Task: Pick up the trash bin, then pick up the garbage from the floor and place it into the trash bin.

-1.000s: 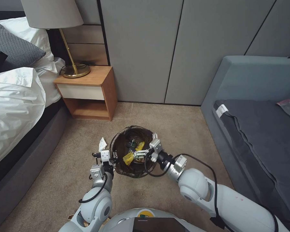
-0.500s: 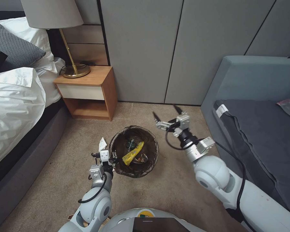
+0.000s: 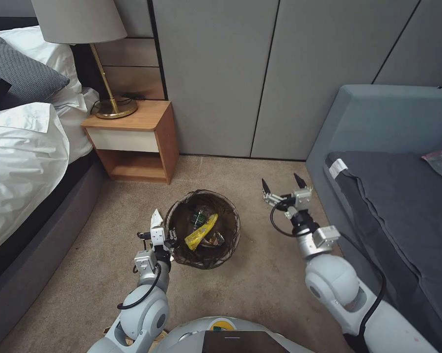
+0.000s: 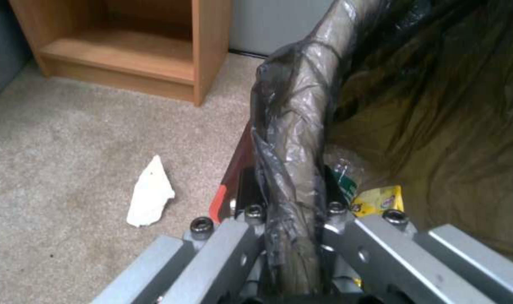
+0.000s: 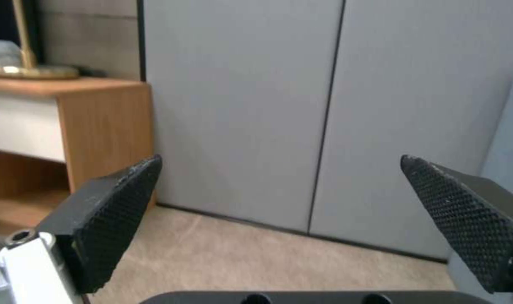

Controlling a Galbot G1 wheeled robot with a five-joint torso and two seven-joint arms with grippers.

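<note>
The trash bin (image 3: pixel 181 255), round with a dark brown bag liner over its rim (image 4: pixel 293 126), is held by my left gripper (image 3: pixel 166 239), which is shut on the near-left rim. Inside lie a yellow wrapper (image 3: pixel 201 231) and a small green-labelled bottle (image 3: pixel 198 217); the left wrist view shows the yellow wrapper (image 4: pixel 380 198) beside the bottle's label (image 4: pixel 346 181). A white paper scrap (image 3: pixel 155 219) lies on the carpet just left of the bin, also seen as a scrap (image 4: pixel 149 192) from the left wrist. My right gripper (image 3: pixel 283 185) hovers open and empty to the right of the bin, black fingertips (image 5: pixel 112 219) spread wide.
A wooden nightstand (image 3: pixel 132 139) with a brass lamp (image 3: pixel 110 105) stands behind the bin at left, a bed (image 3: pixel 19 162) further left. A grey sofa (image 3: pixel 392 196) runs along the right. Grey wall panels (image 3: pixel 260 73) close the back. Carpet (image 3: pixel 260 274) lies between bin and sofa.
My right gripper has lifted out of the bin, swung right toward the sofa and stands open and empty; the yellow wrapper still lies in the bin. The left arm kept still.
</note>
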